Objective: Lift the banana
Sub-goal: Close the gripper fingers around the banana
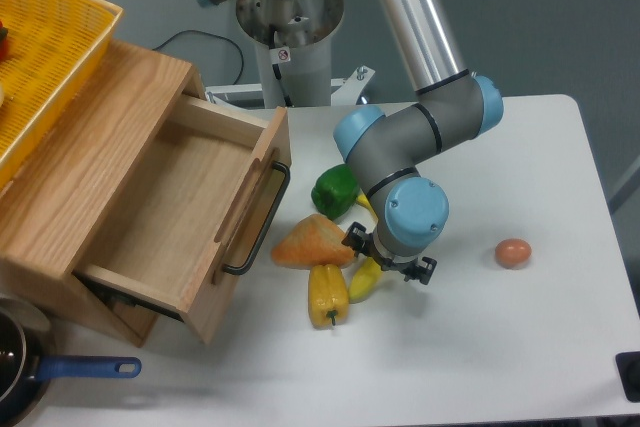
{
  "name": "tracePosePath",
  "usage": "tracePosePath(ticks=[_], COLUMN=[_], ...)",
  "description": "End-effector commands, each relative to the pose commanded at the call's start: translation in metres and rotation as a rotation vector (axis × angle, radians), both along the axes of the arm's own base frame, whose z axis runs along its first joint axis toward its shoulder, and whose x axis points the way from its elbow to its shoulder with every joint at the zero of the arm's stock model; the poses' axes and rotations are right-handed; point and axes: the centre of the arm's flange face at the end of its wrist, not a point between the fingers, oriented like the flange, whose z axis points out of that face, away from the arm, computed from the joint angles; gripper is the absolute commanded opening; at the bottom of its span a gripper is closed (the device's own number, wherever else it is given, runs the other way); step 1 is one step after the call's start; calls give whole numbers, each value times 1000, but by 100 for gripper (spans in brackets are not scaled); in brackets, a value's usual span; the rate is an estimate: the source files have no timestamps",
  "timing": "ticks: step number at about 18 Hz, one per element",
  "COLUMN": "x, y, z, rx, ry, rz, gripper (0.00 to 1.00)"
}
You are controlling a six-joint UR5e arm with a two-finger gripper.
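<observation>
The banana (pixel 364 278) is slim and bright yellow and lies on the white table. Its lower end sticks out below my wrist, and a small bit of its upper end shows near the green pepper. My gripper (pixel 388 261) points straight down over the middle of the banana. The black fingers show beside the blue-capped wrist; they are wide open, but I cannot tell whether they touch the banana.
A yellow bell pepper (pixel 328 294) and an orange wedge (pixel 312 244) lie against the banana's left side. A green pepper (pixel 335 190) is just behind. A brown egg (pixel 513 253) lies to the right. An open wooden drawer (pixel 170 217), a yellow basket (pixel 50 57) and a blue-handled pot (pixel 20 372) are at the left.
</observation>
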Motion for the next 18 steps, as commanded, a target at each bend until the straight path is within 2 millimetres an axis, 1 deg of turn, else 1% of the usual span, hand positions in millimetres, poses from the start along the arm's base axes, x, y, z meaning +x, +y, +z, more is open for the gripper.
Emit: tracePosePath(ticks=[4, 11, 12, 14, 18], x=[2, 2, 3, 3, 3], y=[-3, -3, -3, -3, -3], z=[-4, -2, -2, -2, -2], rx=[-12, -10, -11, -11, -11], ry=[-3, -1, -2, -2, -2], rz=[-1, -1, -1, -1, -1], gripper=[100, 100, 98, 90, 82])
